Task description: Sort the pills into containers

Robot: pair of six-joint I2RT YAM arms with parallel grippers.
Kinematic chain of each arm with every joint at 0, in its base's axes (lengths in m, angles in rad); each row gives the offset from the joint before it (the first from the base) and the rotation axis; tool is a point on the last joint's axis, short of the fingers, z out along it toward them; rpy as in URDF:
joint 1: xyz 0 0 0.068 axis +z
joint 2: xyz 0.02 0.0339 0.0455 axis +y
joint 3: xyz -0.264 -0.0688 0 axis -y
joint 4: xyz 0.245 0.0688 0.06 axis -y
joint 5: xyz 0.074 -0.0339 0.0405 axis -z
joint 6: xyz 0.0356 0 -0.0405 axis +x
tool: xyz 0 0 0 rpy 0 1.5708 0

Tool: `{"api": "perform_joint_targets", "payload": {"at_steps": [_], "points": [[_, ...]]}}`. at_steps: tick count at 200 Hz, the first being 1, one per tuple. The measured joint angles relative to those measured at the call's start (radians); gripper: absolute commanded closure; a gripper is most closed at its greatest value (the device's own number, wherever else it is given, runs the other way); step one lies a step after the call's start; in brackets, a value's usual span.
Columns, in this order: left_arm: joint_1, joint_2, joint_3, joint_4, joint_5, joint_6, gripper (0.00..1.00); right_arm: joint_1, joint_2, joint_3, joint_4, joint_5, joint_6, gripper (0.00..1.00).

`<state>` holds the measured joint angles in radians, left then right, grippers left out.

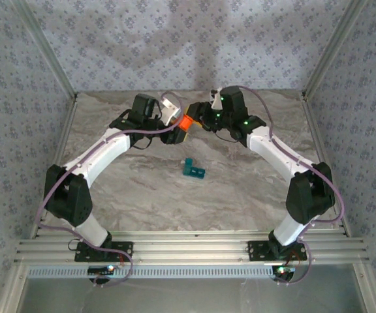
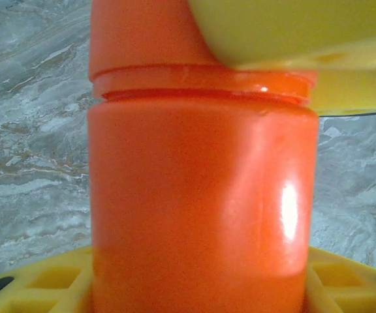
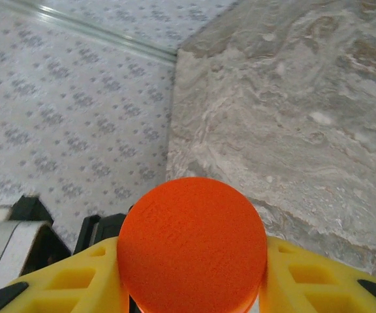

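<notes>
An orange cylindrical bottle (image 1: 185, 122) is held in the air between the two arms at the back of the table. My left gripper (image 1: 177, 126) is shut on the bottle's body (image 2: 201, 208), its yellow fingers (image 2: 38, 283) on either side at the bottom of the left wrist view. My right gripper (image 1: 197, 117) is shut on the orange cap (image 3: 192, 244), seen end-on between yellow fingers (image 3: 64, 283). The small teal pill box (image 1: 193, 170) lies on the marble table (image 1: 240, 189) in front of both grippers, one lid standing up. No loose pills are visible.
Patterned walls enclose the table on three sides, with a metal rail (image 1: 188, 248) at the near edge. The back left corner of the table (image 3: 177, 55) appears behind the cap. Open marble lies around the pill box.
</notes>
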<state>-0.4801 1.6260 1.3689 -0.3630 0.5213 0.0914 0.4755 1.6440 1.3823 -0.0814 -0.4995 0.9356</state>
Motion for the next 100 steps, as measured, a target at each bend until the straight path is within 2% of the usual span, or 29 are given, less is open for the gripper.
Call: {"api": "perform_joint_targets", "payload": {"at_steps": [53, 61, 80, 100], "points": [[0.015, 0.000, 0.034, 0.006, 0.149, -0.068, 1.00, -0.069, -0.037, -0.079, 0.175, -0.201, -0.124, 0.55], [0.016, 0.000, 0.043, 0.006, 0.163, -0.070, 1.00, -0.076, -0.043, -0.079, 0.185, -0.217, -0.137, 0.50], [0.015, 0.000, 0.052, 0.011, 0.181, -0.071, 1.00, -0.086, -0.051, -0.077, 0.191, -0.235, -0.164, 0.29], [0.013, 0.000, 0.056, 0.004, 0.171, -0.062, 1.00, -0.105, -0.058, -0.077, 0.179, -0.227, -0.172, 0.19]]}}
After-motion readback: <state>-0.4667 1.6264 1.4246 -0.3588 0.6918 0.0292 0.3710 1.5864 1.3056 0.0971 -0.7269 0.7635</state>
